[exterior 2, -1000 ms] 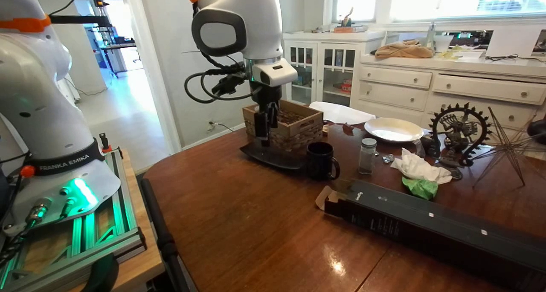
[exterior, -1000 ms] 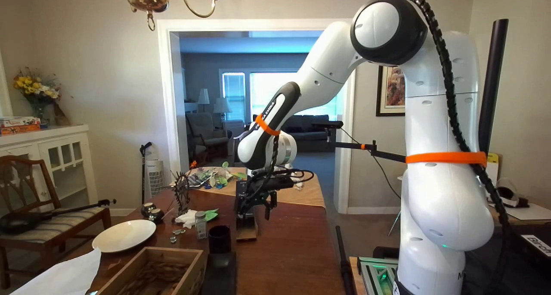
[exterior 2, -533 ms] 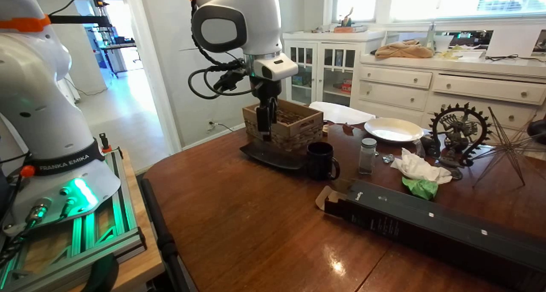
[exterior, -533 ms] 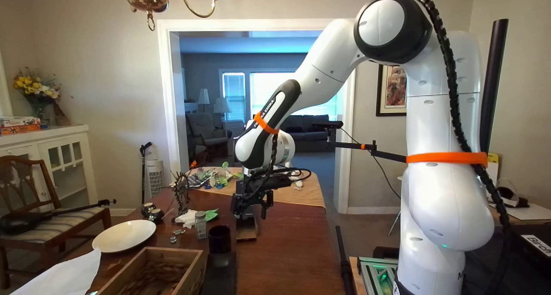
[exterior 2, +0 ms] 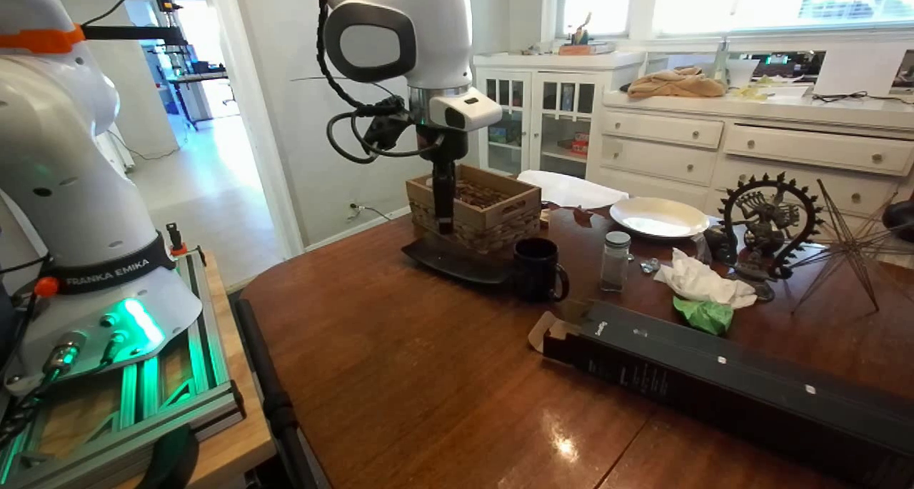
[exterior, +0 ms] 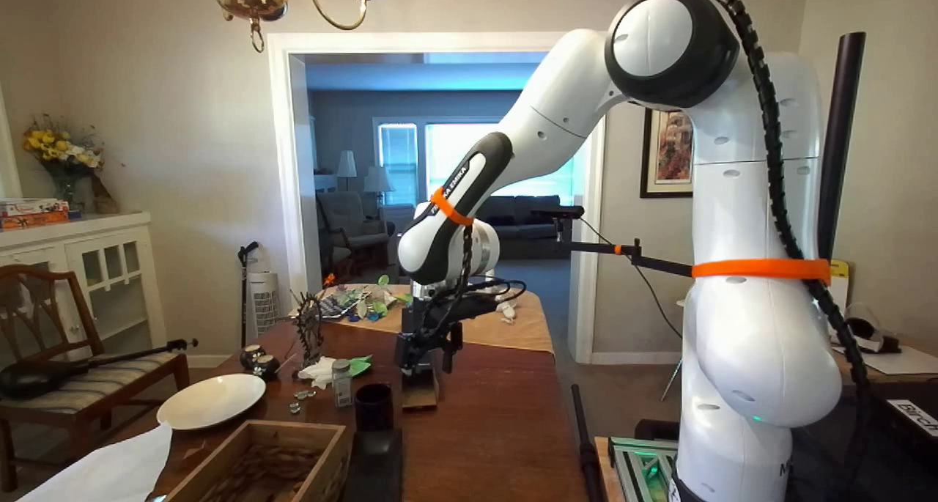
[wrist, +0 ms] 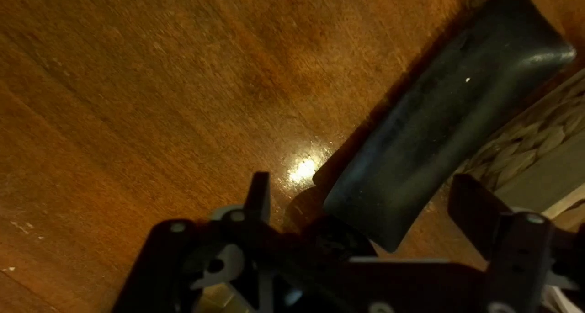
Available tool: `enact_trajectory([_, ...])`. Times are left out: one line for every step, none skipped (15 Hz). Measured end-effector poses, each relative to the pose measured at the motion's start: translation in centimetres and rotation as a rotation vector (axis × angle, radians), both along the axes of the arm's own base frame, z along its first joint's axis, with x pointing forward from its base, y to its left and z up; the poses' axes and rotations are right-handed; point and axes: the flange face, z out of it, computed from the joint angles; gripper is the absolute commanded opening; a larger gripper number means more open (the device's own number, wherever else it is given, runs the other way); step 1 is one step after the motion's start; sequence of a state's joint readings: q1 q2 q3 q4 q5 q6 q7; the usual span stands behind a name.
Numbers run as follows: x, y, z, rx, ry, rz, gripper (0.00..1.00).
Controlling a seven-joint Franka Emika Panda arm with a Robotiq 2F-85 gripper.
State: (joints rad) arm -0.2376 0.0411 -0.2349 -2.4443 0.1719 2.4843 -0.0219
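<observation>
My gripper (wrist: pixel 361 185) stands open, its fingers (wrist: pixel 475 208) wide apart with nothing between them. It hangs above the table, pointing down. Beneath it in the wrist view lies a long black curved tray (wrist: pixel 438 121), one end reaching between the fingers in that picture. A black mug (exterior 2: pixel 535 268) stands at that end of the tray; the wrist view shows only a dark part of it behind the gripper. Beside the tray is a wooden basket (exterior 2: pixel 493 230) with woven sides. In an exterior view the gripper (exterior 2: pixel 444 225) appears in front of the basket, above the tray.
A glass jar (exterior 2: pixel 615 264) stands near the mug. A long black box (exterior 2: pixel 714 375) with an open flap lies along the table (exterior 2: pixel 400 360). Farther back are a white plate (exterior 2: pixel 657 221), crumpled white paper (exterior 2: pixel 703 278), a dark statue (exterior 2: pixel 767 221) and a wire star (exterior 2: pixel 853 246).
The gripper has turned about its axis, so its fingers now line up in an exterior view. The hand has shifted slightly and risen a little. Tray, mug and basket have stayed put.
</observation>
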Motion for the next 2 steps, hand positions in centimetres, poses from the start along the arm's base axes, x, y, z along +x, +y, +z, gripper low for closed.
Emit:
enact_trajectory([-0.06,-0.05,0.12,0.005,0.004,0.032,1.00])
enact_trajectory([-0.14,-0.17,0.27,0.006,0.003,0.055,1.00])
